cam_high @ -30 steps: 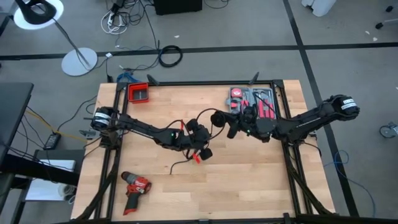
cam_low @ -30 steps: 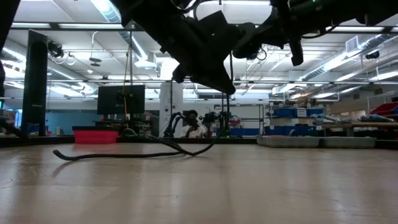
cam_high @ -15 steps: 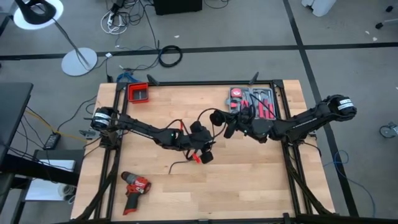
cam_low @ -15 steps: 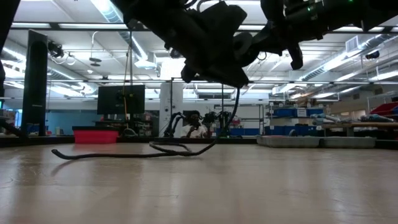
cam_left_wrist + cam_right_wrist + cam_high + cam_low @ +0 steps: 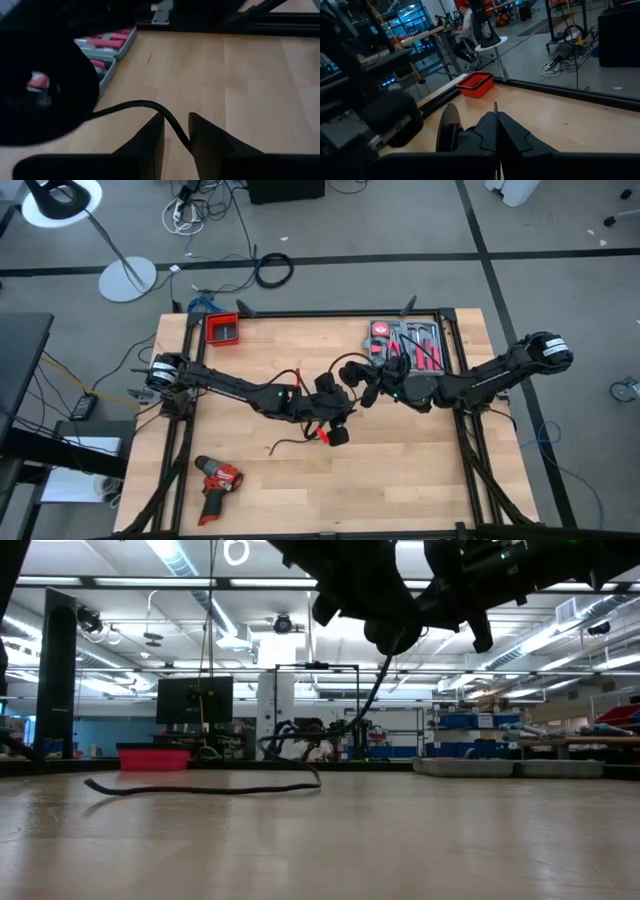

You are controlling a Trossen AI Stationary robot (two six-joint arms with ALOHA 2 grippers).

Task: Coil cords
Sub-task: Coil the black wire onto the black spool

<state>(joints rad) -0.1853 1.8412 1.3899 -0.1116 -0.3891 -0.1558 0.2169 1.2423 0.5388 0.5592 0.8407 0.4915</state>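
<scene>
The thin black cord (image 5: 285, 444) lies with its free end on the table (image 5: 200, 788) and rises (image 5: 378, 690) to both grippers near the table's middle. My left gripper (image 5: 343, 404) is partly open around it, and the cord passes between its fingers in the left wrist view (image 5: 176, 131). My right gripper (image 5: 362, 386) is shut just right of the left one, with a loop of cord (image 5: 447, 131) beside its fingers. Both grippers are well above the tabletop in the low view. My left gripper has a middle stretch of the cord (image 5: 172, 122) between its two fingers, which lie across it. From there the cord curves away slack, off the table. My right gripper is shut on the cord, but its own fingers (image 5: 487, 132) hide the contact. A loop (image 5: 340, 367) stands out beside them, clear of the table.
A red drill (image 5: 218, 479) lies at the near left. A red bin (image 5: 224, 330) stands at the far left corner, and an open tool case (image 5: 408, 342) at the far right. A thicker black cable ring (image 5: 272, 270) lies on the floor beyond the table.
My left gripper has gone up and toward the table's right edge, closer to my right gripper. The cord's middle has been lifted off the table, and the loops that lay there have been drawn out. Only its straight tail stays on the wood.
</scene>
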